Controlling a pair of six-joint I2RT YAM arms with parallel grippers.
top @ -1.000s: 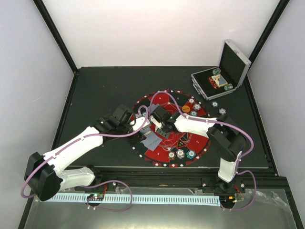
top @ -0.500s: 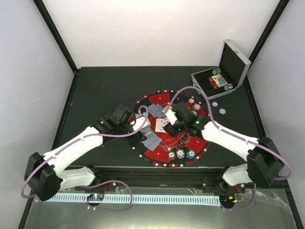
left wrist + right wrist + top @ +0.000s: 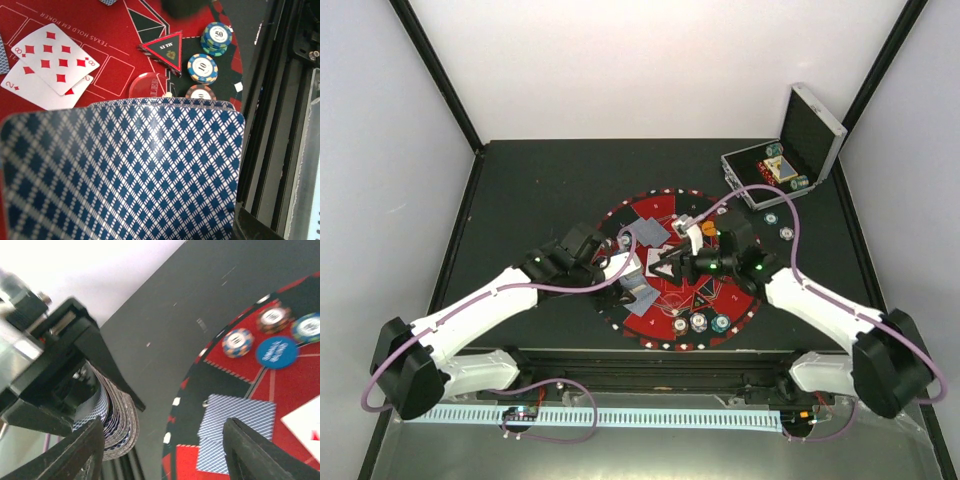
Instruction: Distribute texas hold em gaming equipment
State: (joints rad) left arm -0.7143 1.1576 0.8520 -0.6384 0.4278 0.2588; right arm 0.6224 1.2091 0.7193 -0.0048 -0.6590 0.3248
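the left gripper (image 3: pixel 623 268) is clamped on a thick deck of blue-and-white checked playing cards (image 3: pixel 125 170). the deck fills the lower part of its wrist view and bows between the black jaws in the right wrist view. just past the deck's far edge lie a face-up eight of diamonds (image 3: pixel 55 61) overlapping another face-up red card (image 3: pixel 30 89), a black triangle marker with a red edge (image 3: pixel 164 48), and three round striped chips (image 3: pixel 202 68) in a row near the rim of the big round red-and-black mat (image 3: pixel 650 325). the right gripper (image 3: pixel 162 424) hangs over the mat with its fingers wide apart. under the gap lie face-down blue-backed cards (image 3: pixel 235 432), and beyond them a blue round disc (image 3: pixel 276 351) sits beside more chips. the two grippers are near each other, with the face-up cards between them. at the far right of the dark table (image 3: pixel 540 190) stands an open silver hinged metal case (image 3: pixel 800 140).
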